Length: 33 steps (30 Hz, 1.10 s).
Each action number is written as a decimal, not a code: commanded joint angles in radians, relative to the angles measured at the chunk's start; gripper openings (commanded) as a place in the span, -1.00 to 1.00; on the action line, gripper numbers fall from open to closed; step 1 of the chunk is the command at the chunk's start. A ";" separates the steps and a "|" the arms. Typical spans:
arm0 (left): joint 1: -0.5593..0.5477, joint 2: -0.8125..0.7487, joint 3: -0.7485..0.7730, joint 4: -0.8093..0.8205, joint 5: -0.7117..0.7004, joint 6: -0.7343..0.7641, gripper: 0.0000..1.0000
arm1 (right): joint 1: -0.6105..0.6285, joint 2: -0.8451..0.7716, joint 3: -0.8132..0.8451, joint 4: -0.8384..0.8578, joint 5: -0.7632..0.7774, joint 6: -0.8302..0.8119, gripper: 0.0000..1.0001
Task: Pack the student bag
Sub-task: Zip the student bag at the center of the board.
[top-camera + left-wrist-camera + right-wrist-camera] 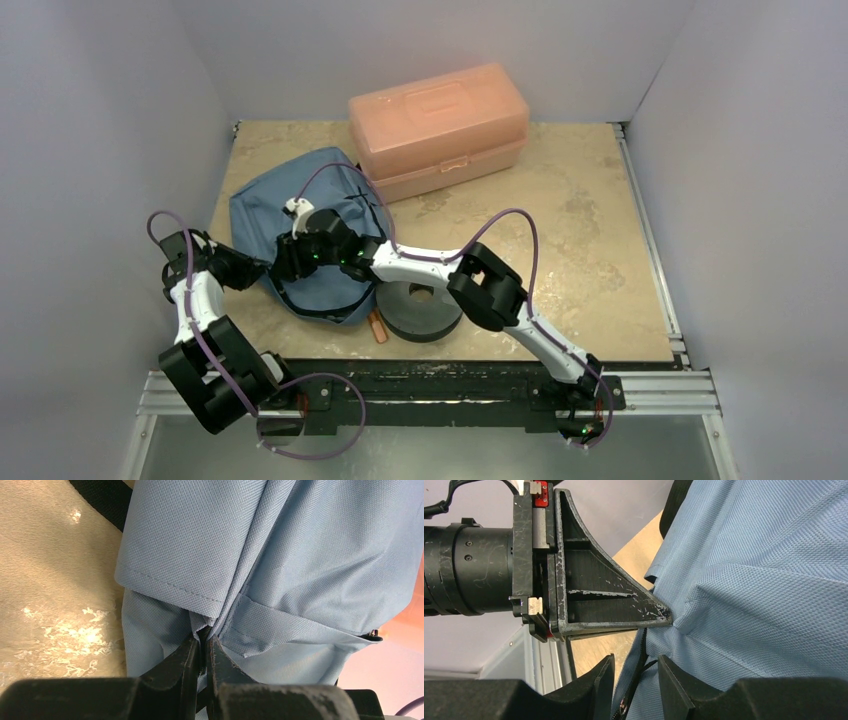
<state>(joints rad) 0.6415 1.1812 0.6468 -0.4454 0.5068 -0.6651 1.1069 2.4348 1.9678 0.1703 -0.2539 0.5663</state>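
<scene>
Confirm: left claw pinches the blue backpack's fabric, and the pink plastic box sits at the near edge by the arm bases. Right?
Not quite. The left claw does pinch fabric of the blue backpack, but the pink plastic box sits at the far edge, behind the backpack, away from the arm bases. The top external view shows it.

Soft, even light fell from above on the mottled beige stone-look tabletop (600, 230), leaving only faint, soft-edged shadows. In the left wrist view the tabletop showed white glare patches. There the soft slate-blue fabric student bag (300, 555) was sharp down to its weave, while the rigid salmon-pink plastic box (419, 605) was a washed-out blur at the right edge. The overhead view's plain white walls (100, 150) splayed outward at the edges.
</scene>
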 commanded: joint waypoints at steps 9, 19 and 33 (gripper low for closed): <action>0.003 -0.032 0.044 0.004 0.060 0.037 -1.00 | -0.001 -0.003 0.013 -0.023 -0.044 -0.090 -0.27; 0.002 -0.017 0.046 0.011 0.087 0.041 -1.00 | -0.001 0.052 0.076 -0.081 -0.027 -0.151 -0.19; 0.025 -0.008 0.050 0.011 0.056 0.019 -1.00 | 0.000 -0.153 -0.144 0.025 -0.082 -0.209 -1.00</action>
<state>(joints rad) 0.6460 1.1797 0.6483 -0.4637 0.5209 -0.6350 1.1069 2.4439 1.9484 0.1608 -0.2821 0.4030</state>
